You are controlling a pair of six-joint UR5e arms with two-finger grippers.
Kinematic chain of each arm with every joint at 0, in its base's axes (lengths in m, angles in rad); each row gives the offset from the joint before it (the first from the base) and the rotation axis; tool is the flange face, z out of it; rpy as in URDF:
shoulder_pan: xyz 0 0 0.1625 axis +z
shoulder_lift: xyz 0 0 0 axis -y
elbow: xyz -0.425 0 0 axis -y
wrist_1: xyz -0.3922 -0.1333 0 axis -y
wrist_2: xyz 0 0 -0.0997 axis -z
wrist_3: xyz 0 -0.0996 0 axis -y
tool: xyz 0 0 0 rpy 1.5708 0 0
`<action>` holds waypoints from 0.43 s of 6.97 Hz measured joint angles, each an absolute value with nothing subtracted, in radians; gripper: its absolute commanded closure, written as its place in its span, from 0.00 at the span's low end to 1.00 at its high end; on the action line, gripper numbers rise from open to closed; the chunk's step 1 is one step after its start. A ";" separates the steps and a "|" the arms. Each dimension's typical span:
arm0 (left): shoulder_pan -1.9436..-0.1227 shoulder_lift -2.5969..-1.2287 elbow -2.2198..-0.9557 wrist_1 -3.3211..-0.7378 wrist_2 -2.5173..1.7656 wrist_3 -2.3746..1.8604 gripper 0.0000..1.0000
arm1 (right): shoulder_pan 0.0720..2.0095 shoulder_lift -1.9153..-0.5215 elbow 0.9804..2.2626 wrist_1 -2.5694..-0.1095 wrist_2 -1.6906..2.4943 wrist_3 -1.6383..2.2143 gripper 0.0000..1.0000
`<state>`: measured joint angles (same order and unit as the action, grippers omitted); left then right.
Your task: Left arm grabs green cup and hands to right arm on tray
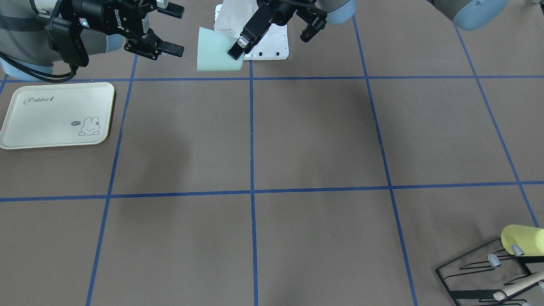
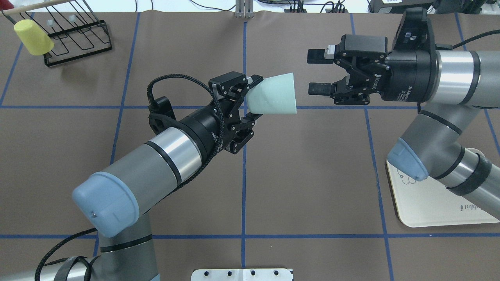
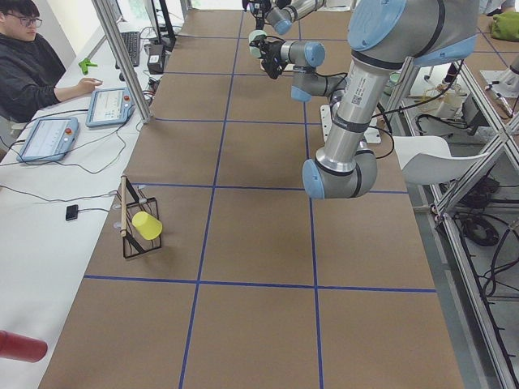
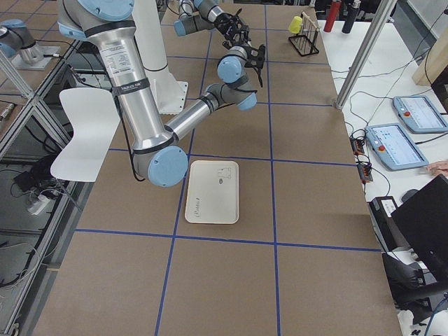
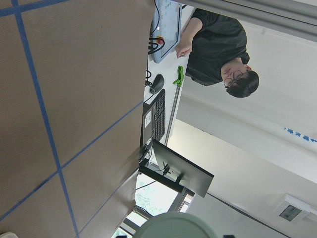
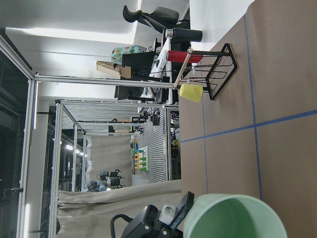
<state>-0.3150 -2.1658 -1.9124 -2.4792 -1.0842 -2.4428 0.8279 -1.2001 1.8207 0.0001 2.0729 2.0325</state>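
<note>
My left gripper (image 2: 253, 98) is shut on the narrow base end of the pale green cup (image 2: 275, 95), which lies sideways in the air over the table's middle. Its wide mouth points at my right gripper (image 2: 318, 72). That gripper is open, its fingertips a short gap from the cup's rim and holding nothing. In the front view the green cup (image 1: 217, 51) hangs between the right gripper (image 1: 172, 29) and the left gripper (image 1: 233, 40). The right wrist view looks into the cup's mouth (image 6: 237, 218). The cream tray (image 2: 429, 210) lies flat beneath the right arm's elbow, and it is bare in the front view (image 1: 57, 114).
A black wire rack (image 2: 78, 35) with a yellow cup (image 2: 33, 37) hung on it stands at the far left corner. A white base plate (image 1: 272, 46) sits near the robot. A seated person (image 3: 32, 57) is at a side desk with tablets.
</note>
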 measured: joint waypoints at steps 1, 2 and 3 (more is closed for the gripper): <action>-0.312 -2.168 -1.909 -2.480 -1.084 -2.445 0.68 | 0.826 -1.199 1.819 0.000 2.073 2.033 0.05; -0.310 -2.170 -1.906 -2.479 -1.083 -2.446 0.68 | 0.822 -1.199 1.817 0.000 2.072 2.032 0.05; -0.308 -2.171 -1.903 -2.478 -1.083 -2.445 0.68 | 0.817 -1.198 1.816 0.000 2.072 2.031 0.05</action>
<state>-0.3084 -2.1711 -1.9030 -2.4784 -1.0831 -2.4451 0.8168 -1.1980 1.8158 0.0000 2.0724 2.0315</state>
